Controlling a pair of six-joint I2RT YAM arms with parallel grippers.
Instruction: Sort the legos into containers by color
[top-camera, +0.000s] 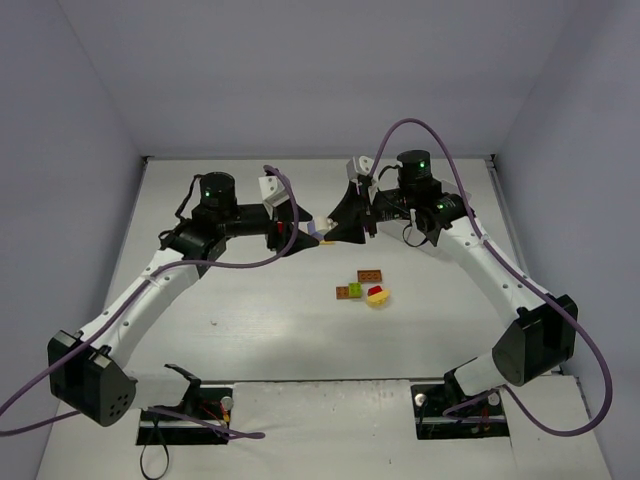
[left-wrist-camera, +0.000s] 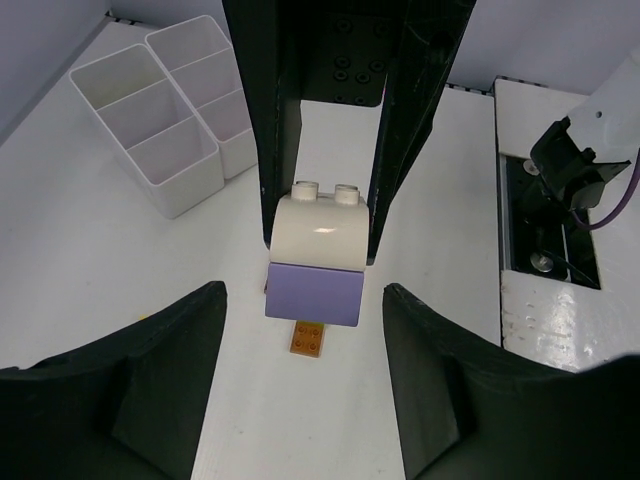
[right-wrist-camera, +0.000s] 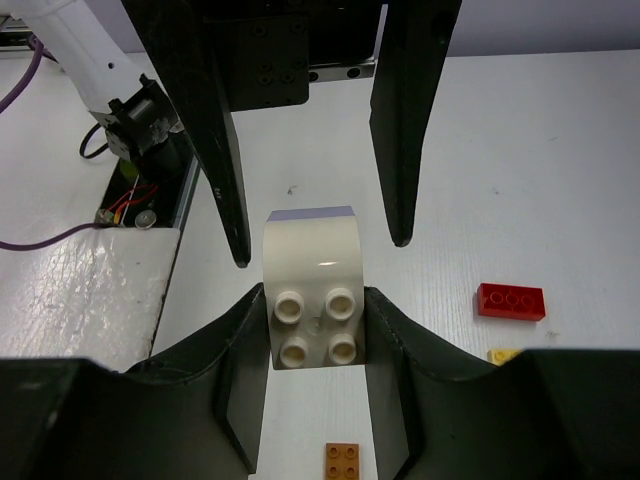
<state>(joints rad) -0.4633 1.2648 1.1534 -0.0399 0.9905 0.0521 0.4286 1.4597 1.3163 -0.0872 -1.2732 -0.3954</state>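
Hidden or unclear:
- Top view: the held stack is nearly swallowed between the two arms. Only a sliver of the lavender brick (top-camera: 315, 231) shows.
- The tray (left-wrist-camera: 160, 130) cannot be made out in the top view. In the left wrist view one edge of it runs behind a finger of the other arm.
- Left wrist view: a brown brick (left-wrist-camera: 307, 340) lies partly covered by the lavender one.
- Right wrist view: a yellow brick (right-wrist-camera: 505, 355) is cut off by that arm's own finger.

End effectors:
- The left end effector (left-wrist-camera: 303, 290) is released. Its fingers (left-wrist-camera: 190, 380) stand either side of the lavender brick with a gap on both sides.
- The right end effector (right-wrist-camera: 315, 300) is clenched on the white brick (right-wrist-camera: 312, 290), one pad against each flank.

Orientation: the white brick is stacked on the lavender one.
- Its studs point at the right wrist camera.
- The stack's long axis runs from one end effector to the other, lavender end toward the left arm.
- The stack sits between the arms over the worktop (top-camera: 250, 330), left of the loose group and farther from the bases.

View differences:
- Only the top view gives the whole loose group: two brown ones, a lime green brick (top-camera: 356, 289), a red brick (top-camera: 377, 291) and the yellow one, close together.
- Only the left wrist view shows the tray's compartments, two rows of three.
- Only the right wrist view shows all four studs.
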